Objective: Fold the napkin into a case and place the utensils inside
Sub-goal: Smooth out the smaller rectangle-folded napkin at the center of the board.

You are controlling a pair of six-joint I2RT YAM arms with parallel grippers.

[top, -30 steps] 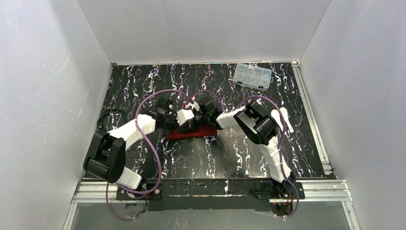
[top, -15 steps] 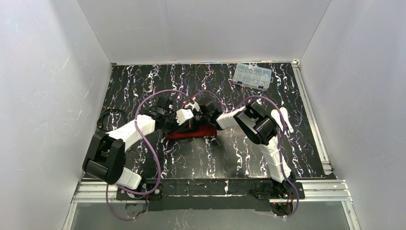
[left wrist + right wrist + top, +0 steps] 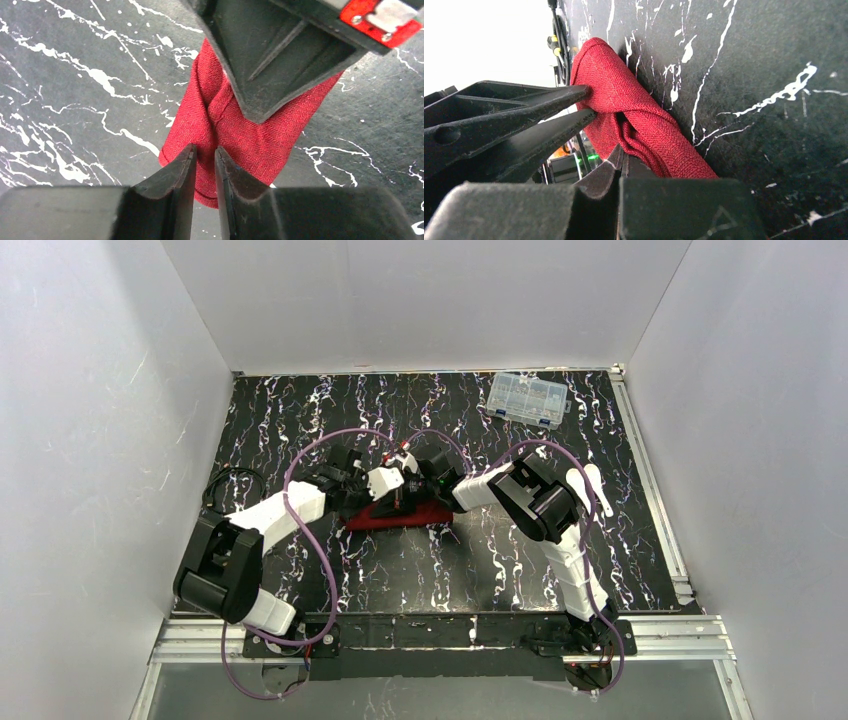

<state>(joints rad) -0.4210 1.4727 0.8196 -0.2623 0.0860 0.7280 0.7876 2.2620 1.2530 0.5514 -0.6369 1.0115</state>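
The red napkin [image 3: 400, 517] lies folded into a narrow oblong bundle mid-table, under both grippers. My left gripper [image 3: 397, 495] is nearly shut, pinching a raised fold of the cloth [image 3: 260, 140] between its fingertips [image 3: 187, 160]. My right gripper [image 3: 415, 495] comes in from the right and is shut on a layer of the cloth [image 3: 649, 125]. Its body [image 3: 280, 50] fills the top of the left wrist view. The left fingers [image 3: 524, 115] also show in the right wrist view, clamped on the cloth's ridge. Two white utensils [image 3: 590, 485] lie at the right, behind the right arm.
A clear plastic compartment box [image 3: 527, 398] sits at the far right of the black marbled table. A dark cable coil [image 3: 228, 485] lies at the left edge. White walls enclose three sides. Purple cables arch over both arms.
Both grippers stay on the cloth. The left wrist and the napkin bundle have hardly moved.
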